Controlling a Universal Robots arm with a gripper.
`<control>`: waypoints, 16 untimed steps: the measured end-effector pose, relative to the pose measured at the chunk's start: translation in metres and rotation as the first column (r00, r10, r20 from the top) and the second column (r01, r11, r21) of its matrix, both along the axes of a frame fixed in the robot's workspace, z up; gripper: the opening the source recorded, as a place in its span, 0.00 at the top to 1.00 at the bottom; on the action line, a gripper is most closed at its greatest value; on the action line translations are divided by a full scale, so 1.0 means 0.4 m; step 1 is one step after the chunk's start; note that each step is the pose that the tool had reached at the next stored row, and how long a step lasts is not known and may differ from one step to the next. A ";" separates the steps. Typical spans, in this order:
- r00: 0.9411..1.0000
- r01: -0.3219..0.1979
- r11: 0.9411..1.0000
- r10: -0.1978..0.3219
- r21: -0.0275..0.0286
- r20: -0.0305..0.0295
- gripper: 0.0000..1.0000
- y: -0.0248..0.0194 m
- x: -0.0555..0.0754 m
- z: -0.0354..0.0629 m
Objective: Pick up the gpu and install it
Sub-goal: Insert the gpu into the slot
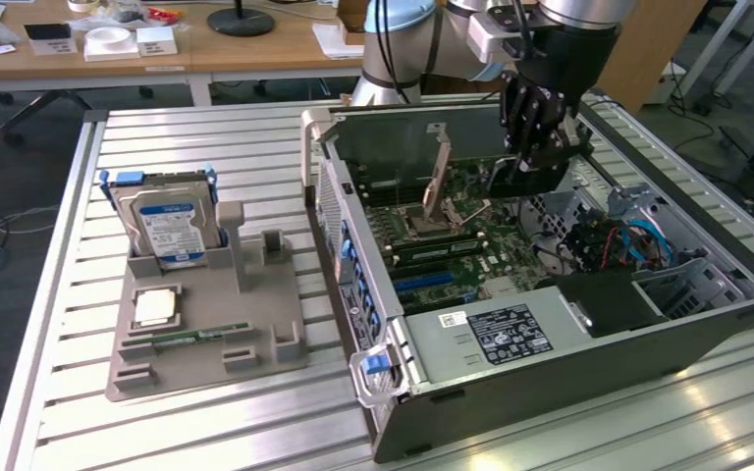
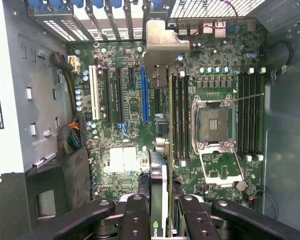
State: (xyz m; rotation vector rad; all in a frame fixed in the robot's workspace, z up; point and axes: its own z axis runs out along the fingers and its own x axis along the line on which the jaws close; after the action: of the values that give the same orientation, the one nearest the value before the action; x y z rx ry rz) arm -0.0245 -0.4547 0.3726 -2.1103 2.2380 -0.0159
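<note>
Slatted metal surface [image 1: 193,432]. At the exterior view's left, a grey holder [image 1: 207,358] carries a hard drive [image 1: 168,231] standing upright at its far end, blue label facing near. Nearer on the holder lie a square processor chip [image 1: 154,307] and a narrow RAM stick [image 1: 200,336]. Right of the holder, close beside it, an open computer case [image 1: 548,392] lies on its side with the motherboard [image 1: 462,250] facing up. The arm [image 1: 403,39] comes in from the far side. Its wrist is bent so the black tool [image 1: 534,157] points straight down into the case, over the far part of the board. The tool's fingers [image 2: 135,210] are pressed in on the gpu [image 1: 514,182], pinching the card from both faces. In the wrist view the gpu [image 2: 159,180] shows edge-on, its silvery bracket toward the case's slotted rear wall. It runs alongside the long blue slot [image 2: 145,100], between that slot and the empty processor socket [image 2: 213,122]. Whether the card's lower edge touches the board cannot be told.
</note>
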 end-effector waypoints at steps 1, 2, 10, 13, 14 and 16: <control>1.000 0.000 1.000 0.000 0.000 0.000 0.73 0.000 0.000 0.000; 1.000 0.000 1.000 0.000 0.000 0.000 0.73 0.000 0.000 0.000; 1.000 0.000 1.000 0.000 0.000 0.000 0.73 0.000 -0.005 -0.024; 1.000 0.000 1.000 0.000 0.000 0.000 0.73 0.000 -0.010 -0.037; 1.000 0.000 1.000 0.000 0.000 0.000 0.73 0.000 -0.011 -0.039; 1.000 0.000 1.000 0.000 0.000 0.000 0.73 0.000 -0.012 -0.044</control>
State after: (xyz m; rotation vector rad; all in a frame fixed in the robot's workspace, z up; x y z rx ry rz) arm -0.0294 -0.4545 0.3552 -2.1101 2.2378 -0.0159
